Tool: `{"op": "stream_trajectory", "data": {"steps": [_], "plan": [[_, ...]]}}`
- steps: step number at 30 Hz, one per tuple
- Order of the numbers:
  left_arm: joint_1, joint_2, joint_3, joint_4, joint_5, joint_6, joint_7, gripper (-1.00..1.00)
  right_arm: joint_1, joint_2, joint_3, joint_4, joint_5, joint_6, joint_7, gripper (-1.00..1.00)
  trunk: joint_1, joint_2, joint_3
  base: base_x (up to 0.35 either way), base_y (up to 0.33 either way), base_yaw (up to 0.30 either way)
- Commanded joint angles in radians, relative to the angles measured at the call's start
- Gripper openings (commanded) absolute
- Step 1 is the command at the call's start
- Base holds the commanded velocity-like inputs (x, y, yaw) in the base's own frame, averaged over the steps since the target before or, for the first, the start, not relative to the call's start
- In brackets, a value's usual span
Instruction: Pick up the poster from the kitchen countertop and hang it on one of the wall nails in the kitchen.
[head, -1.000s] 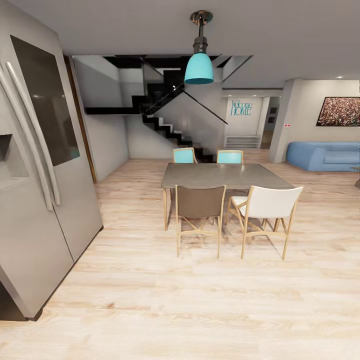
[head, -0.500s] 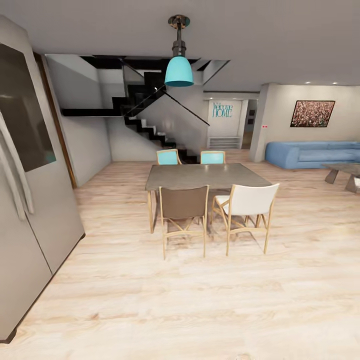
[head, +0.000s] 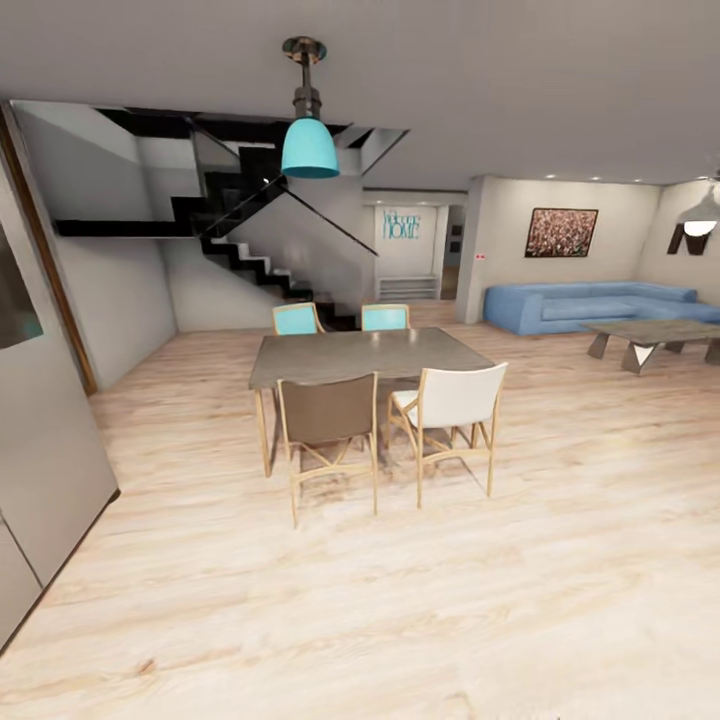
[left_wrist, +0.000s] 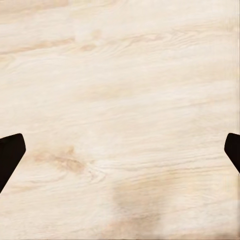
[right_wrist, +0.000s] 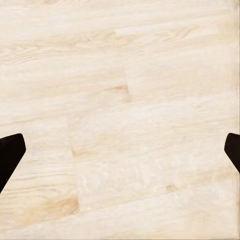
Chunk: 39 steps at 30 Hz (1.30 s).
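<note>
Your left pincer (left_wrist: 120, 150) faces straight down at pale, blond wood-plank flooring (left_wrist: 120, 75), its two dark fingertips (left_wrist: 10, 152) set far apart at the edges of the left wrist view with nothing between them. Your right pincer (right_wrist: 120, 150) is the same: spread wide, empty, pointed at the floor, dark fingertips (right_wrist: 10, 152) barely entering its wrist view. Both arms look parked low for travel, which suits a robot that is on its way and not yet reaching for anything. Further out, the head view looks across an open room. Directly ahead stands a rectangular grey dining surface on light wooden legs (head: 350, 355), with a brown-backed wooden chair (head: 328, 415) and a white-backed wooden chair (head: 452, 400) on the near side and two turquoise-backed chairs (head: 297, 319) beyond it. A turquoise pendant lamp (head: 309, 148) hangs above. Behind it rises a black staircase (head: 240, 250). At the right are a long blue sofa (head: 580, 305), a low grey coffee table (head: 650, 335) and a wide reddish-brown framed picture (head: 561, 232), which is not your target. A tall grey appliance panel (head: 40, 460) edges the left. The poster, the kitchen countertop and the wall nails are not in sight here; you likely must turn toward the kitchen, steering clear of the chairs and the panel.
</note>
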Motion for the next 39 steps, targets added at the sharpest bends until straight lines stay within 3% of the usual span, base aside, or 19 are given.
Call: {"op": "stream_trajectory", "data": {"steps": [1, 30, 39], "plan": [[0.000, 0.000, 0.001, 0.000, -0.001, -0.002, 0.000, 1.00, -0.001, 0.000, -0.001, 0.001, 0.000, -0.003, 0.000, 1.00, 0.000, 0.000, 0.000, 0.000, 0.000, -0.270], [0.000, 0.000, 0.000, 0.002, -0.001, -0.003, 0.000, 1.00, -0.001, -0.001, -0.001, 0.001, 0.000, -0.005, 0.000, 1.00, 0.000, 0.000, 0.025, 0.000, 0.000, -0.269], [0.000, 0.000, 0.000, 0.002, -0.001, -0.003, 0.000, 1.00, -0.001, -0.001, -0.001, 0.002, 0.000, -0.059, -0.001, 1.00, 0.000, 0.000, 0.034, 0.000, 0.000, -0.265]]}}
